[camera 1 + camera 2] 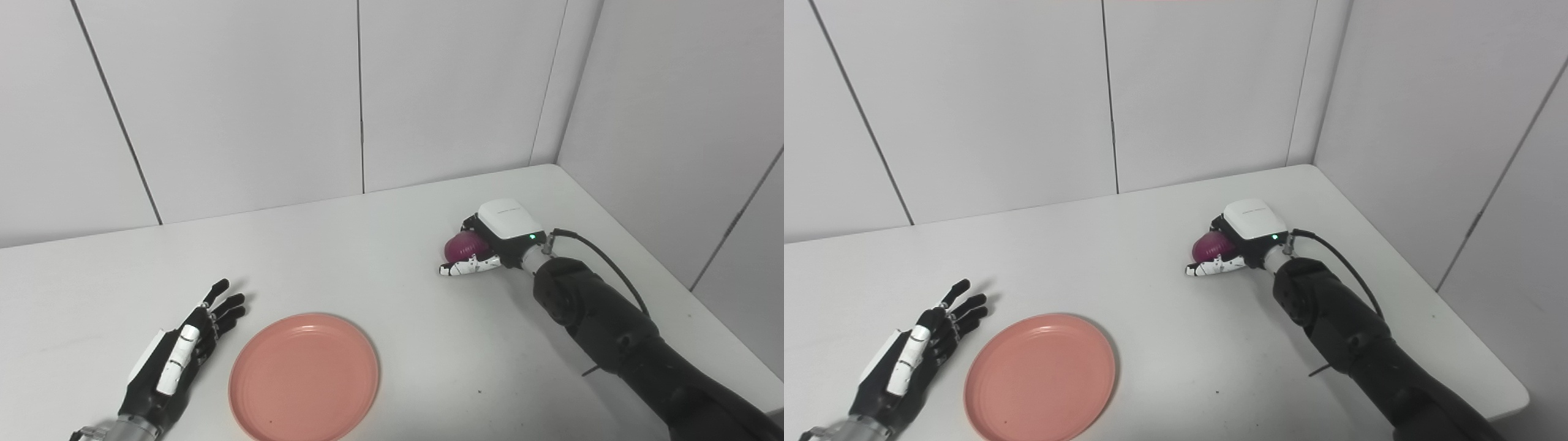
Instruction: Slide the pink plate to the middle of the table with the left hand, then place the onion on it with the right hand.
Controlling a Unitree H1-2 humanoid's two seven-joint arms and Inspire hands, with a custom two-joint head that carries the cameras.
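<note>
The pink plate point(304, 376) lies flat on the white table point(380, 245) near the front edge, left of centre. My left hand point(184, 346) lies open on the table just left of the plate, fingers apart, not touching it. The purple onion point(465, 245) sits on the table at the right. My right hand point(490, 242) is around the onion from the right, with the thumb point(468, 266) stretched along the front of it. The fingers behind the onion are hidden, so the grip itself does not show. The onion rests at table level.
White wall panels stand behind the table and along its right side. The table's right edge point(1488, 343) runs close beside my right arm. A black cable point(603, 260) loops off the right wrist.
</note>
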